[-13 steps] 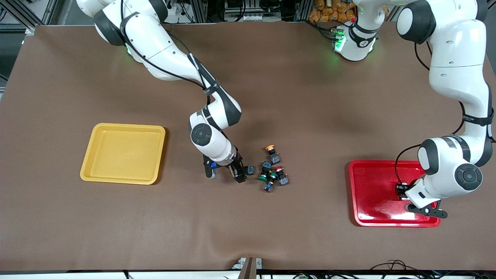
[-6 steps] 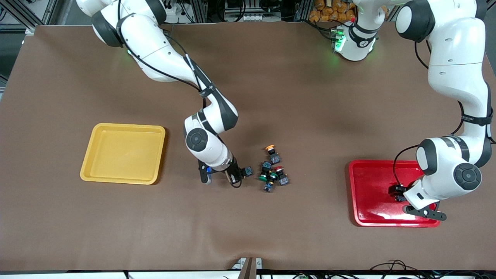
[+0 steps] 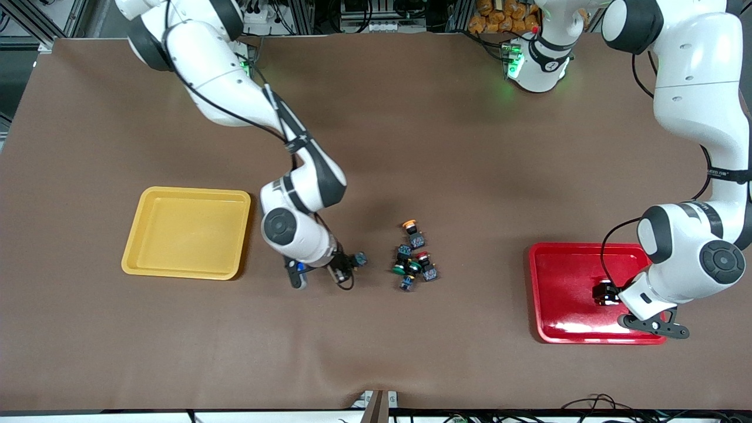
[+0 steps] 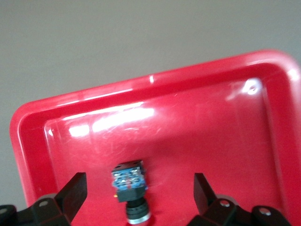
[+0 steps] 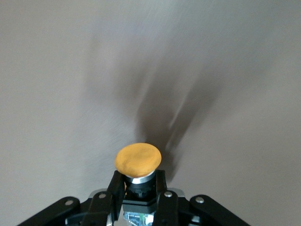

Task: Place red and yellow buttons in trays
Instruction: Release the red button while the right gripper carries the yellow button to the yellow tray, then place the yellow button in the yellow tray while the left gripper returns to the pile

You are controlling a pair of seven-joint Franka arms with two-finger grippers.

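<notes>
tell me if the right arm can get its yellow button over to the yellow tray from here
Probably yes: the right gripper is shut on the yellow button, and only bare table lies between it and the yellow tray.

My two arms were glossy white shells with dark grey joint bands and round grey caps, thin black cables strapped along them, green lights at the bases, and black, screw-studded fingers.

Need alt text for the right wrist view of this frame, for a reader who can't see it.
The right arm's tool is shut on a black push-button switch with a round orange-yellow cap, held above the bare brown table covering. Their dark shadow falls on the covering.
</notes>
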